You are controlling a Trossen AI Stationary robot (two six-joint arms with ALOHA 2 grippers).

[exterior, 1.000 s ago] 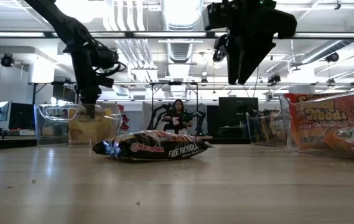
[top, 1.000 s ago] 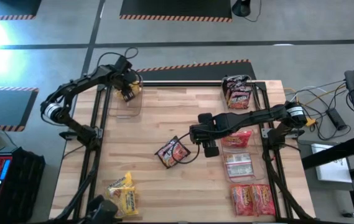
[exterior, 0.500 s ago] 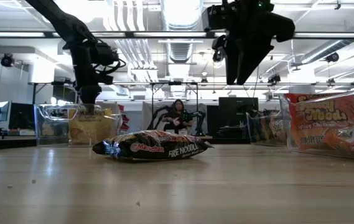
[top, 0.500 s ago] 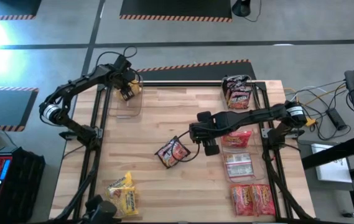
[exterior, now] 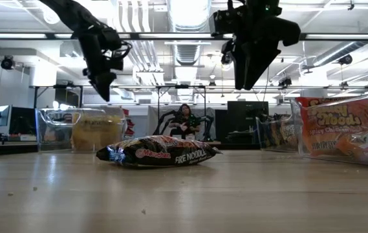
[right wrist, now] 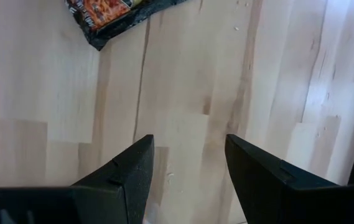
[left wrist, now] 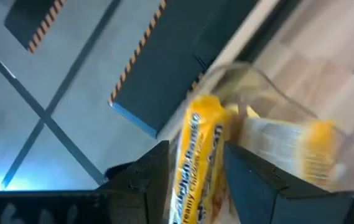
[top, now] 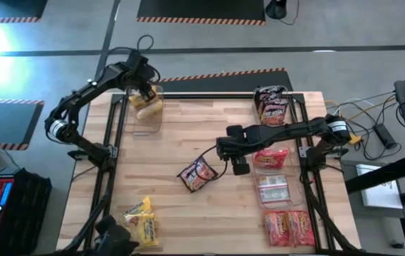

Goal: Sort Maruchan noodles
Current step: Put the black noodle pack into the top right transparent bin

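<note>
My left gripper [top: 145, 91] [exterior: 103, 90] [left wrist: 194, 149] hangs open above a clear bin [top: 134, 122] [exterior: 54, 129] at the table's far left corner. Yellow Maruchan noodle packets [top: 149, 108] [exterior: 96, 133] [left wrist: 204, 124] sit in that bin, one on its edge below the fingers, untouched. A dark packet [top: 198, 174] [exterior: 158, 152] [right wrist: 111, 15] lies flat on the wood mid-table. My right gripper [top: 239, 165] [exterior: 243, 81] [right wrist: 189, 143] hovers open above the bare table just right of that packet, holding nothing.
At the far right stands a bin with dark packets [top: 272, 105]. Clear bins with red packets [top: 272, 158] [exterior: 339, 129] line the right edge, with loose red packets [top: 287, 227] at the near right. Two yellow packets [top: 139, 222] lie near left. A person [exterior: 185, 120] sits beyond the table.
My left gripper has risen straight up out of the clear bin and now hangs clear above its rim. The yellow packet it reached in with stays in the bin.
</note>
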